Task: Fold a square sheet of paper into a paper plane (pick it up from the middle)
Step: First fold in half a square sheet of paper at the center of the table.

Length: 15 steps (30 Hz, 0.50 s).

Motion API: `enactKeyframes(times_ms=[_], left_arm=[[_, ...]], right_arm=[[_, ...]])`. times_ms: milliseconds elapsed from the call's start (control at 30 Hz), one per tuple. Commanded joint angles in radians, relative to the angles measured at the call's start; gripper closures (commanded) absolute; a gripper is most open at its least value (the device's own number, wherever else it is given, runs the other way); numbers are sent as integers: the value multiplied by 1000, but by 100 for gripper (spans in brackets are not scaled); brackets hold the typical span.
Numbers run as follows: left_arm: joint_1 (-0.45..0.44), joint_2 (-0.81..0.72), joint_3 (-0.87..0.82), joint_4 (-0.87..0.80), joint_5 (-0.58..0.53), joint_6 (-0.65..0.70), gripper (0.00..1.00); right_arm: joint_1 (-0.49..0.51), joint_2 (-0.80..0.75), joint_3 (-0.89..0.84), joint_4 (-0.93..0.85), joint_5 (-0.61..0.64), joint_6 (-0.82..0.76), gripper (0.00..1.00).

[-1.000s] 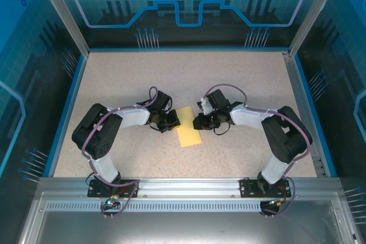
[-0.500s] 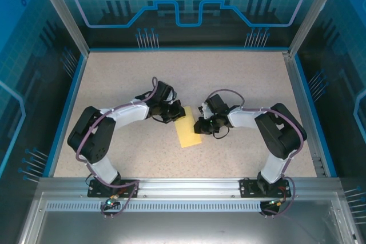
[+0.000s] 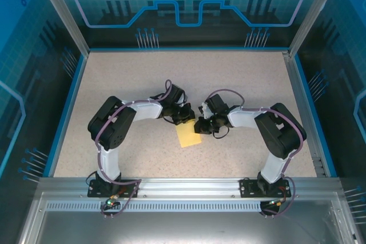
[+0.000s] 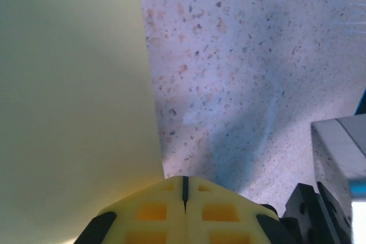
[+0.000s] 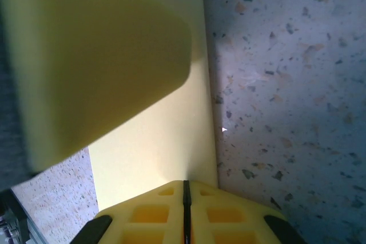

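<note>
The thin bright-yellow sheet of paper is lying flat on the speckled beige surface, between the two black grippers and reaching out towards the arm bases from both of them. The left gripper is sitting over the sheet's far left part, and the right gripper is meeting its far right edge, the two grippers just beside each other.

In the left wrist view, the left gripper is showing its yellow fingers pressed together along a thin dark seam. The sheet of paper is spreading ahead and to the left of them, its straight right edge running down to the left finger, with bare surface to the right.

In the right wrist view, the right gripper is likewise pressed together. The sheet of paper is stretching ahead of its tips, with surface to the right. A blurred pale-yellow mass is hanging close to that camera; what it is cannot be told. Whether either gripper is nipping paper cannot be told.

There is one sheet and there are two grippers. The sheet is looking plain, smooth, sharp-edged and oblong from above.
</note>
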Motion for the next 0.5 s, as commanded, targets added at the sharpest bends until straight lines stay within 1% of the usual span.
enactKeyframes(times_ms=[0, 133, 467], left_arm=[[-5, 28, 26, 11, -3, -23, 100], [-4, 52, 41, -46, -44, -3, 100], [-1, 77, 69, -72, -82, 58, 100]], right_arm=[[-1, 30, 5, -32, 9, 6, 91], [-1, 35, 6, -44, 11, 4, 91], [-1, 40, -5, -88, 21, -28, 91]])
